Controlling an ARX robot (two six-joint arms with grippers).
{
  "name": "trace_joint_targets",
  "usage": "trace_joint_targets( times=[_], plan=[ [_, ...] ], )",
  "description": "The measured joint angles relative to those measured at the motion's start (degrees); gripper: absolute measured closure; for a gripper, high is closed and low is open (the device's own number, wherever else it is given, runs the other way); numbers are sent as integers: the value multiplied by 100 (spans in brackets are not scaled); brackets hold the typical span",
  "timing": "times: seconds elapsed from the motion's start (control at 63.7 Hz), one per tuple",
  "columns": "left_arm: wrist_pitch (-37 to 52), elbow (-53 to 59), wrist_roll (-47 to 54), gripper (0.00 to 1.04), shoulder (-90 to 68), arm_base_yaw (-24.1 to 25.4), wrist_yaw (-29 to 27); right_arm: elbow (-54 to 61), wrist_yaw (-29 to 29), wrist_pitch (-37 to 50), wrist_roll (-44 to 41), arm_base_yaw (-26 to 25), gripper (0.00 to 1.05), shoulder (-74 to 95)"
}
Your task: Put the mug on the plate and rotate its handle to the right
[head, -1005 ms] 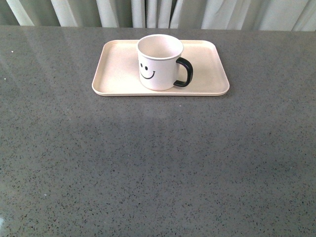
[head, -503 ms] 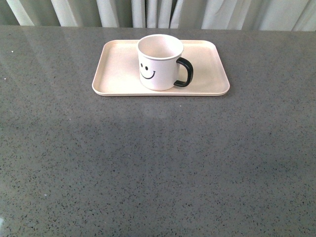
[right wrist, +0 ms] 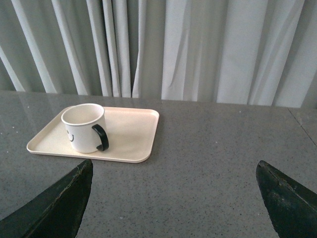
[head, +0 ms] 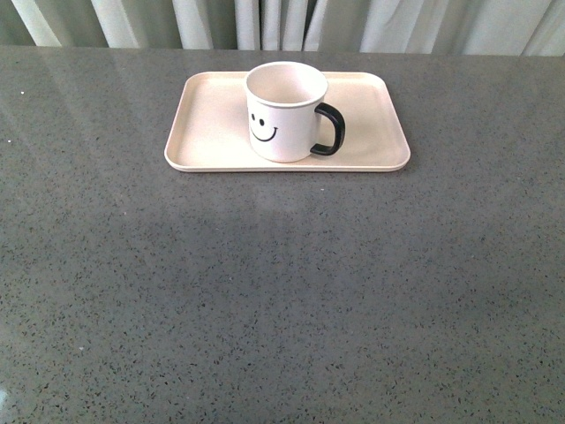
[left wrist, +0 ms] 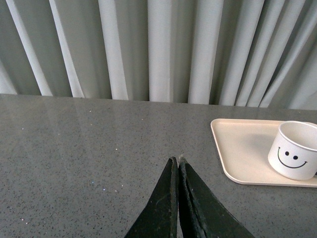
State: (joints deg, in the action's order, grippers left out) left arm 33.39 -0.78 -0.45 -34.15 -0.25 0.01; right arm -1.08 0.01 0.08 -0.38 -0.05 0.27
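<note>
While the mug [head: 284, 115] stands upright on the plate [head: 212, 124], its open mouth shows a bare white inside and the black smiley looks back toward the robot. It sits about halfway along the plate's length, close to the near long rim, with bare tray on both sides. And the handle [head: 329, 130], that glossy black loop, sticks out to the right, toward the plate's right short edge.

Out from there, the plate lies flat on the grey speckled table [head: 282, 291], up by the far edge and roughly midway along it, long sides running parallel to that edge. Pale pleated curtains [head: 282, 22] hang just behind the far edge.

Over to the arms now. The left gripper [left wrist: 177, 166] has its two dark fingers pressed together into one point with nothing between them, low over bare table and well apart from the plate's left end. The right gripper [right wrist: 173, 168] is spread wide, its fingers [right wrist: 64, 203] far apart with only tabletop between them, and it is well short of the plate.
</note>
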Motion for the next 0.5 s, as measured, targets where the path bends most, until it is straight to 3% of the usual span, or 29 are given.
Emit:
trace_joint_targets(
  times=[0.503],
  plan=[
    [-1370, 2, 0, 103, 1451, 0, 0, 0, 0, 0, 0, 0, 9, 0]
  ],
)
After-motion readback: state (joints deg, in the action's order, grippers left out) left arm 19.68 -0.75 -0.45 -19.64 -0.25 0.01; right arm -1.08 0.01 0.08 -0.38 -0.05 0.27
